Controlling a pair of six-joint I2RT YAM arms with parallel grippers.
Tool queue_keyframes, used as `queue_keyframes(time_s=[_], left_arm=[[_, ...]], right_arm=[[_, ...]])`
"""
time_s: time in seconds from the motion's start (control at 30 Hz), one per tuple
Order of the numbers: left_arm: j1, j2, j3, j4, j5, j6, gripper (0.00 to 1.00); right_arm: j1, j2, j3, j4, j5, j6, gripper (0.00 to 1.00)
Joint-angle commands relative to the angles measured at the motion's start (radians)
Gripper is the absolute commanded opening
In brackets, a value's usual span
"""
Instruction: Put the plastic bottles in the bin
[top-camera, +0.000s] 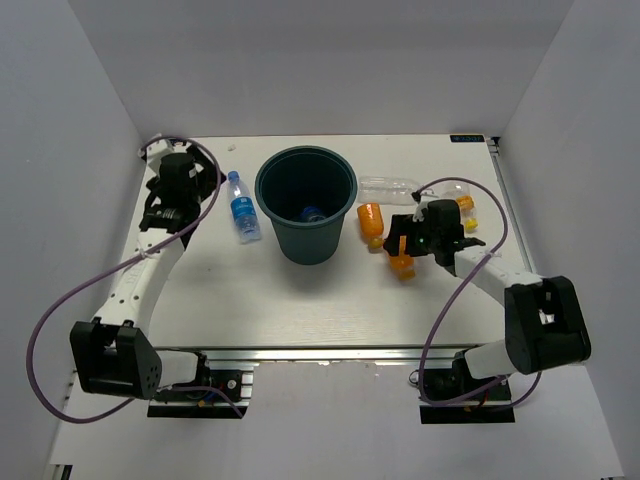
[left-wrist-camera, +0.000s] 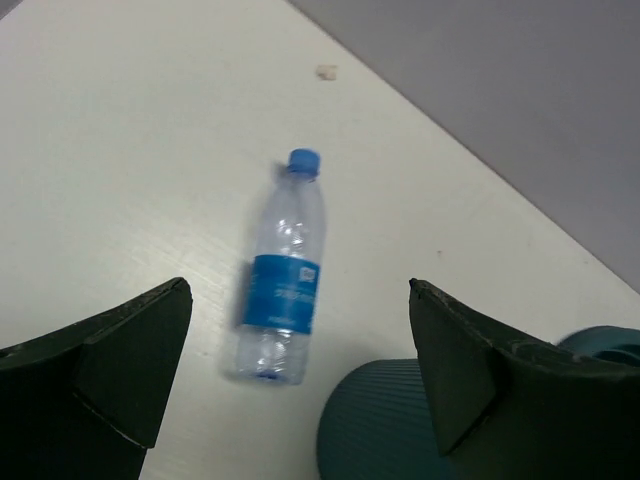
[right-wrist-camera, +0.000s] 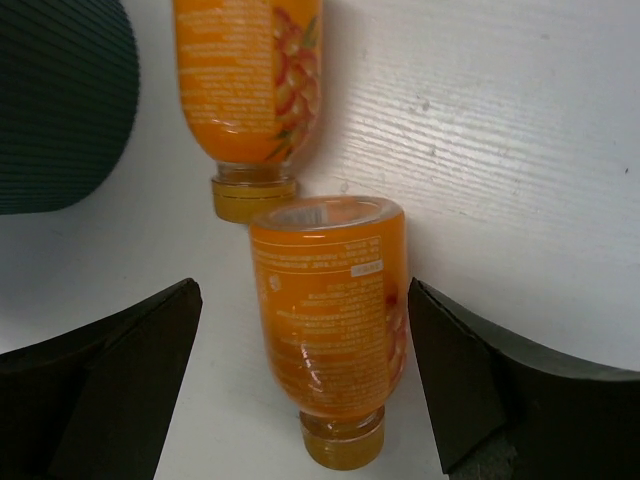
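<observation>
Two wide-spread jaws on the right arm frame the near orange bottle (right-wrist-camera: 330, 320), lying on the bench (right-wrist-camera: 520, 130) right of the bin (right-wrist-camera: 60, 100), its long axis running straight between them, cap nearest.

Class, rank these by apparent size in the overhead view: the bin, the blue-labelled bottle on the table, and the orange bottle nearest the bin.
1. round dark teal plastic bin
2. clear blue-labelled plastic bottle
3. small orange plastic bottle

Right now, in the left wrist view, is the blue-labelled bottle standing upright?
No, the blue-labelled bottle lies flat on its side on the white table, beside the teal bin.
</observation>
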Motion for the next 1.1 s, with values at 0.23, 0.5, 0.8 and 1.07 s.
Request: queue_keyframes(time_s=[0.23,0.5,0.8,1.07], left_arm=[[0.178,-0.025,-0.177,0.033,0.130,-0.054,0.98],[0.223,0.041,-0.202,0.073,0.229,-0.019,0.98],[0.234,0.058,-0.239,0.114,0.297,0.008,0.98],[0.234,0.032,-0.240,0.131,0.312,0.021,0.98]], right_arm=[[0.020,0.049,-0.047,0.059,0.105,0.083,0.54],[0.021,-0.257,0.044,-0.024,0.124,0.083,0.40],[0.159,-0.204,0.469,0.172,-0.310,0.079,0.42],[0.401,0.142,0.851,-0.028,-0.117,-0.128,0.61]])
